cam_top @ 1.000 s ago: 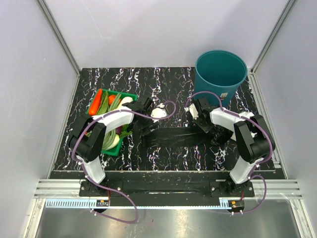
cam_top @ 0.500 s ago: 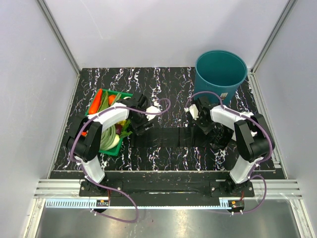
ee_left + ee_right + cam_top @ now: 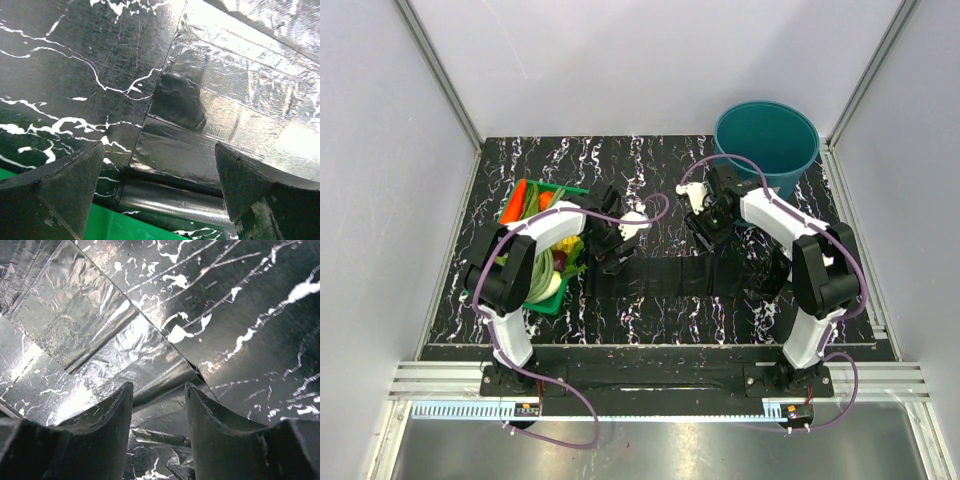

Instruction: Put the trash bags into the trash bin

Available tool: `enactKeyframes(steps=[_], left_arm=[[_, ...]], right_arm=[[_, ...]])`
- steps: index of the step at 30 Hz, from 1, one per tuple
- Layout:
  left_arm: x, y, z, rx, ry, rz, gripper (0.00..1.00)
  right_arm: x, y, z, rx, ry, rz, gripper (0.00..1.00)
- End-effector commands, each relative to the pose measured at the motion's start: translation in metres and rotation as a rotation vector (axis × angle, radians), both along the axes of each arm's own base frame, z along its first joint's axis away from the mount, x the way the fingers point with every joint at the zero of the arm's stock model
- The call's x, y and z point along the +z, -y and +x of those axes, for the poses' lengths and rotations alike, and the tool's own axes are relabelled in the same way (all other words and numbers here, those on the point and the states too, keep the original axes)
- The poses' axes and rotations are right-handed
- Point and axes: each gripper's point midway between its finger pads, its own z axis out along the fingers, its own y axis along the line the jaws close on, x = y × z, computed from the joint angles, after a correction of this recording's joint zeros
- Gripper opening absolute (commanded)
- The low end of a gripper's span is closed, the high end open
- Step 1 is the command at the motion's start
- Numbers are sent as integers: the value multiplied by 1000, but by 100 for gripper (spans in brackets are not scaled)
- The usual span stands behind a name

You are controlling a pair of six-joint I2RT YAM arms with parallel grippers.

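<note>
Green vegetable tray (image 3: 570, 190) left, trash bin (image 3: 800, 165) back-right

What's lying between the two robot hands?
A flat black trash bag stretches across the marble table from the left gripper to the right gripper; the top view shows it.

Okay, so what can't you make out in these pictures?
- Top view: the trash bag's right end, partly hidden by the right arm.
- Top view: part of the vegetable tray, covered by the left arm.
- Wrist views: the bag's full extent, cut off by frame edges.
- Any view: a second bag, black film against the black table.
</note>
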Motion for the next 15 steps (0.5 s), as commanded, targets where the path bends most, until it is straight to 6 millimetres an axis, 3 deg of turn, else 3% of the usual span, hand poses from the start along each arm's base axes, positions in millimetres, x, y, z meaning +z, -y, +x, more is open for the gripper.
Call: enactKeyframes(steps=[1, 8, 15], left_arm=[[-3, 9, 15, -26, 20, -35, 98], [-18, 7, 23, -23, 41, -9, 99], [-36, 2, 4, -56, 55, 69, 95]], right_arm=[[-4, -25, 1, 25, -52, 77, 52], [-18, -20, -3, 35, -78, 46, 52], [-22, -13, -11, 40, -76, 25, 52]])
